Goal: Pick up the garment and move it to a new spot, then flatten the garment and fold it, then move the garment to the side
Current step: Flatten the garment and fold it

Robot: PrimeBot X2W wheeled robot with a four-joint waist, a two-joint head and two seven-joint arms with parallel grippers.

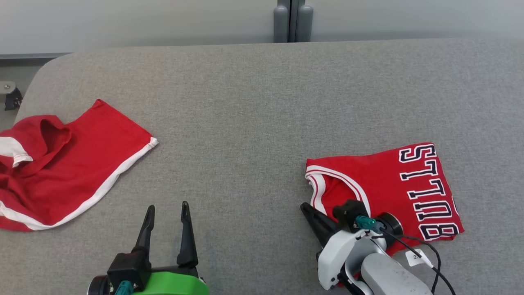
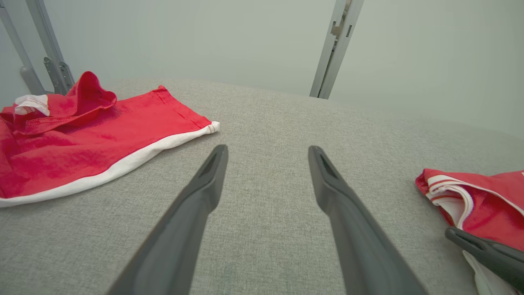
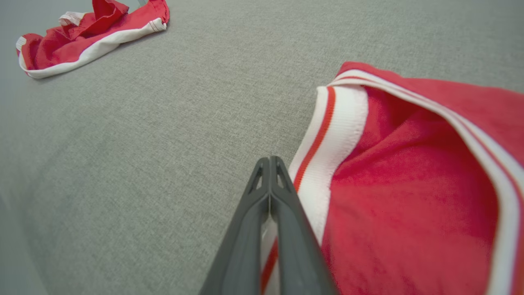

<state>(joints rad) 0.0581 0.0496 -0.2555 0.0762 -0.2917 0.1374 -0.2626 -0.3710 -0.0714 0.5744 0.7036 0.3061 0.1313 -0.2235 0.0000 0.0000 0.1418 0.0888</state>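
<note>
Head view gives the jersey (image 1: 385, 192) folded on the table's (image 1: 245, 123) right side, BULLS lettering running near-to-far along its right edge and trimmed opening facing left. The right wrist view brings the close-up: right tool (image 3: 270, 160) pressed together at the white-and-red trim, though I can't tell if fabric is caught. Left tool (image 1: 167, 207) is spread over bare grey. Red shorts (image 1: 61, 164) lie far left, with wide open cloth between.

The left gripper (image 1: 168, 205) has two long, tapering dark fingers (image 1: 186, 229) on a black block (image 1: 127, 266), with a bright green shell (image 1: 172, 284) behind it. Behind the right gripper (image 1: 303, 206) sit a pale grey shell (image 1: 339, 250), a teal plug (image 1: 365, 223) and a looping black cable (image 1: 409, 250).
</note>
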